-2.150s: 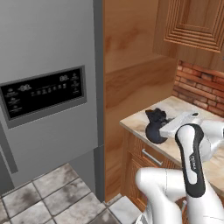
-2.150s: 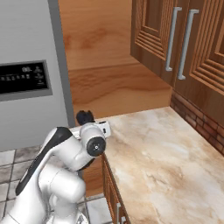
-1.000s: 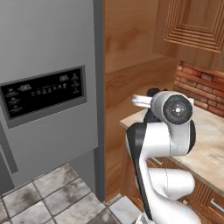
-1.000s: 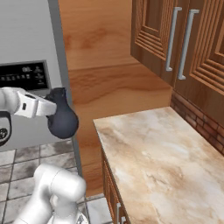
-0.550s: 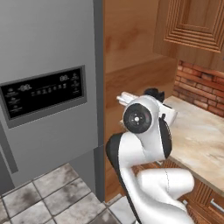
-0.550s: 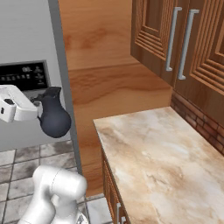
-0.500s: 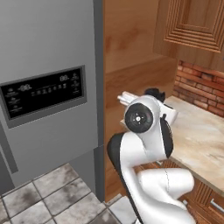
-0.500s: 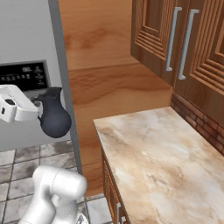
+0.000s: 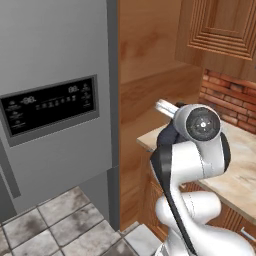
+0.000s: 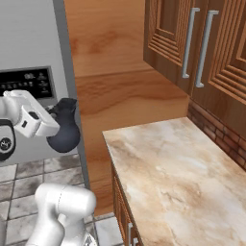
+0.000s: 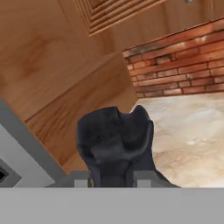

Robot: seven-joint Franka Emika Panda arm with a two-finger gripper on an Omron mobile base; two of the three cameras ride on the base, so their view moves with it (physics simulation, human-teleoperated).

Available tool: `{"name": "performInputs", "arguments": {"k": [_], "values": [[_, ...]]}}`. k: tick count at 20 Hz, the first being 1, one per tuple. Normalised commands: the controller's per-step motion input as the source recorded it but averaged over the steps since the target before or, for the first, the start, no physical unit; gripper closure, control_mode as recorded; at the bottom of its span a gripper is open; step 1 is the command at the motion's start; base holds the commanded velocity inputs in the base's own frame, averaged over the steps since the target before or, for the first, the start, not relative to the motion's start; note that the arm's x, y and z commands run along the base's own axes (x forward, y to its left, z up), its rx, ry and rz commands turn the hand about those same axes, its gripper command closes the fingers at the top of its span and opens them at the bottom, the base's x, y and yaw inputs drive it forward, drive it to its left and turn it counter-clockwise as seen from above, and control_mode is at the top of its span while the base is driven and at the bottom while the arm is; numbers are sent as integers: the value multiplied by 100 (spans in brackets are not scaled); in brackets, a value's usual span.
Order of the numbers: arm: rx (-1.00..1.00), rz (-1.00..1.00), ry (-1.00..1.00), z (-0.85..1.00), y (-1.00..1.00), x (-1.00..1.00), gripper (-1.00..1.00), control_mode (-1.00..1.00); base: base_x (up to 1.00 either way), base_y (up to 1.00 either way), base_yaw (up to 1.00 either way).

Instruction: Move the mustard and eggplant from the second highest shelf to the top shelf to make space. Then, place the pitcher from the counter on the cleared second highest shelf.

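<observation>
The pitcher [image 10: 65,132], a dark navy jug with a round belly, hangs in the air left of the counter [image 10: 169,166] and in front of the grey fridge door [image 10: 29,53]. My gripper [image 10: 54,123] is shut on it near the handle and neck. In the hand view the pitcher [image 11: 116,139] sits just above my gripper [image 11: 112,178], with the counter [image 11: 192,131] behind it. In the left base view only a dark part of the pitcher [image 9: 167,138] shows behind my arm. The fridge door is closed, so the mustard, the eggplant, the top shelf and the second highest shelf are hidden.
The fridge door carries a dark control panel [image 9: 50,106]. A tall wooden side panel [image 10: 120,96] stands between fridge and counter. Brown wall cabinets [image 10: 202,48] hang over the counter, with a red brick wall [image 9: 227,100] behind it. Grey floor tiles [image 9: 55,225] lie below.
The pitcher has left the counter and swung left in my shut gripper to the front of the fridge door. Over the last half second it has shifted toward the counter.
</observation>
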Motion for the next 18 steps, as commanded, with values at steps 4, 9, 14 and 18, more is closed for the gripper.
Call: {"name": "performInputs", "arguments": {"k": [4,9,14,18], "values": [[7,18,0,0,-11,-16,100,-100,0,0,0],[1,17,0,0,-17,-29,100,-100,0,0,0],[0,12,0,0,-5,-10,100,-100,0,0,0],[0,3,0,0,0,0,100,-100,0,0,0]]}}
